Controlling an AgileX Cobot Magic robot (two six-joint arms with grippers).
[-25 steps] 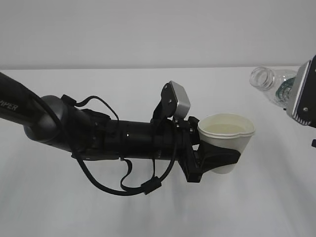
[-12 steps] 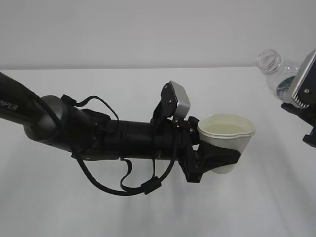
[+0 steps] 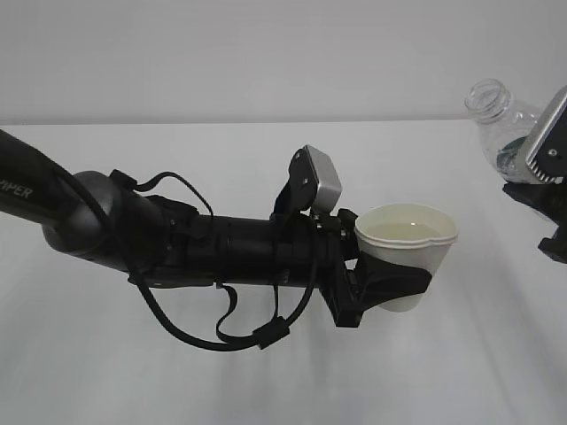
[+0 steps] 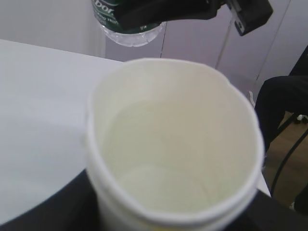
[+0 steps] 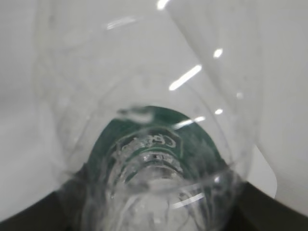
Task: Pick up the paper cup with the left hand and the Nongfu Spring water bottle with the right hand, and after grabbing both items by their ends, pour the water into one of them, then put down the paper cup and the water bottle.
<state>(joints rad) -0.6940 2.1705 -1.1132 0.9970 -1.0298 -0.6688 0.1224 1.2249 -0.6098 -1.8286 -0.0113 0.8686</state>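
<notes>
I am holding the paper cup (image 3: 407, 257) in my left pincer (image 3: 390, 285), a little right of centre in the exterior view; the black jaws are wrapping around its lower wall and the cup is sitting upright with its rolled rim uppermost, slightly squeezed out of round. My left arm (image 3: 159, 235) is reaching in from the left edge of that frame, with loose cables (image 3: 221, 332) looping beneath it and a grey block (image 3: 319, 180) standing on top near the wrist. In my left wrist view the cup (image 4: 173, 144) is filling most of the frame, and clear liquid is lying in its cream-tinted bottom.

My right pincer (image 3: 542, 190) is gripping the Nongfu Spring water bottle (image 3: 500, 119) at the upper right edge of the exterior view; the bottle is tilting with its open, capless mouth pointing up and to the left, well apart from the cup. In my right wrist view the bottle (image 5: 144, 144) is crowding the whole frame, with its green label band showing through the clear ribbed plastic. The white bench (image 3: 266, 381) is lying below both arms.
</notes>
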